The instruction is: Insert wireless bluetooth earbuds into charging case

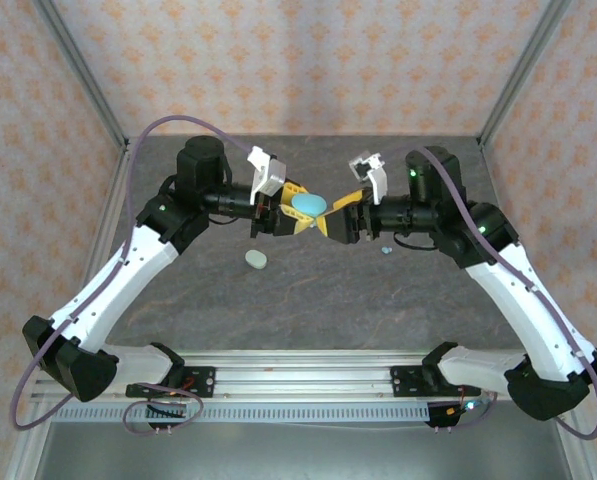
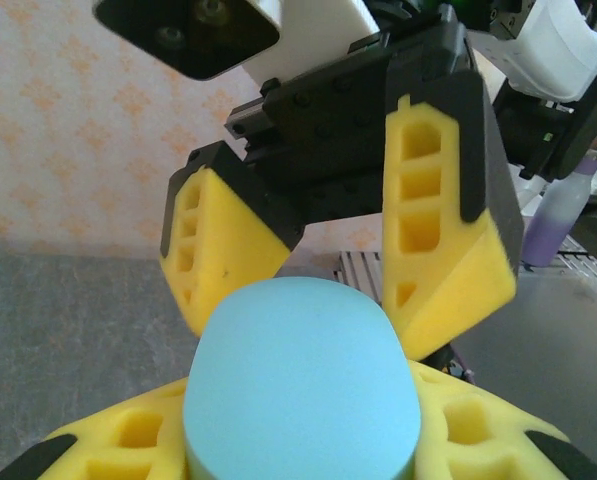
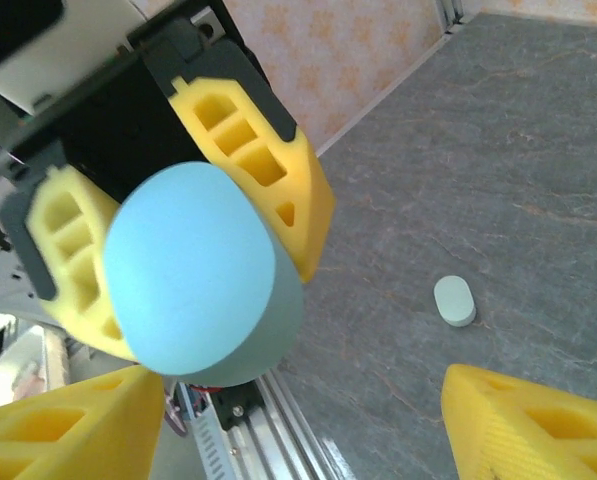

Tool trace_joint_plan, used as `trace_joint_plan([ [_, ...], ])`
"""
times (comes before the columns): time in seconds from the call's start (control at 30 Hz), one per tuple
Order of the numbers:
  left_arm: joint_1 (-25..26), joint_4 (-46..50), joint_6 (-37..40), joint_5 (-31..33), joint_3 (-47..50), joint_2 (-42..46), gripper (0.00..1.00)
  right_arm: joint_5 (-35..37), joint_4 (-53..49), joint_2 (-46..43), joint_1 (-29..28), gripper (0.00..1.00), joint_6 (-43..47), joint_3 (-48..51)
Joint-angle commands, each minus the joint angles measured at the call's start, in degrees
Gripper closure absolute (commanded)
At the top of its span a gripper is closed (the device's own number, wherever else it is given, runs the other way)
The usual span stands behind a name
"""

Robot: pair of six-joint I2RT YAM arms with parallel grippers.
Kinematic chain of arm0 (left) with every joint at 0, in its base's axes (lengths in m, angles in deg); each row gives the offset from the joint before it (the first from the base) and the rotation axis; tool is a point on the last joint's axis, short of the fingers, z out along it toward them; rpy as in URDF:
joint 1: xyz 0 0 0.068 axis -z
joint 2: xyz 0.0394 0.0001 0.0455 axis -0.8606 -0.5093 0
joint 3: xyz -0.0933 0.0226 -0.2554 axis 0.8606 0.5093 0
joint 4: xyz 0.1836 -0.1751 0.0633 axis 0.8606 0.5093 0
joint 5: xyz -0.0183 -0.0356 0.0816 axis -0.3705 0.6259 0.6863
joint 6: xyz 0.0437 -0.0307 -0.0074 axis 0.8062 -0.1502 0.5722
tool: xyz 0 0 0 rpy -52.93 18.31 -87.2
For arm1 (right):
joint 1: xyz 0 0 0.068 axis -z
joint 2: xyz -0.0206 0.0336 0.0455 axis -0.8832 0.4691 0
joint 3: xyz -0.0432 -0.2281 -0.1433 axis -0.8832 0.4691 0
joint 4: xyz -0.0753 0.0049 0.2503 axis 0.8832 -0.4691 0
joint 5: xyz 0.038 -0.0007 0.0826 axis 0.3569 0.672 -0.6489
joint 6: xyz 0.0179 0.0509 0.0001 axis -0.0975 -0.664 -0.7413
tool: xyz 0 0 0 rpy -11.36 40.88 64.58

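Grey stone-look table (image 1: 308,300), wallpapered walls. Left claw (image 1: 298,211) grips teal charging case (image 1: 306,204) in mid-air, long axis toward right claw (image 1: 326,216), spread wide just beside case's free end. Tiny teal earbud (image 1: 386,249) on table under right arm, nearer that claw.

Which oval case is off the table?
The blue case, clamped in the left pincer in midair; the pale mint case lies on the table.
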Motion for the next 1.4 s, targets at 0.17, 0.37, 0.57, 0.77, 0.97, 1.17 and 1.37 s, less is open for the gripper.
trace_joint_plan([
  [0.17, 0.08, 4.10, 1.91, -3.06, -3.04, -0.14, 1.00, 2.67, 1.17, 0.34, -1.36, 0.32, 5.42, -2.93],
  [0.37, 0.39, 4.43, 2.02, -3.68, -3.25, -0.65, 1.00, 2.59, 4.37, 0.69, -1.45, 0.50, 2.70, -2.49],
  [0.57, 0.75, 6.20, 3.89, -4.50, -3.27, -1.26, 1.00, 2.43, 6.97, 1.33, -1.29, 0.61, -2.60, -2.44],
  [0.77, 0.95, 9.10, 6.29, -5.69, -3.70, -1.64, 1.00, 2.38, 8.02, 2.83, 0.31, 0.61, -7.36, -2.52],
  [0.97, 0.96, 11.55, 8.21, -7.27, -4.19, -1.80, 1.00, -0.45, 12.42, 2.30, 3.41, 0.64, -13.36, -0.25],
  [1.17, 0.98, 13.87, 10.07, -7.35, -4.85, -2.06, 1.00, -2.49, 16.03, 2.12, 4.79, 0.65, -17.55, 1.51],
  [1.37, 0.95, 14.17, 10.12, -7.94, -4.89, -2.29, 1.00, -0.79, 17.14, 1.98, 5.21, 0.65, -19.32, 2.23],
])
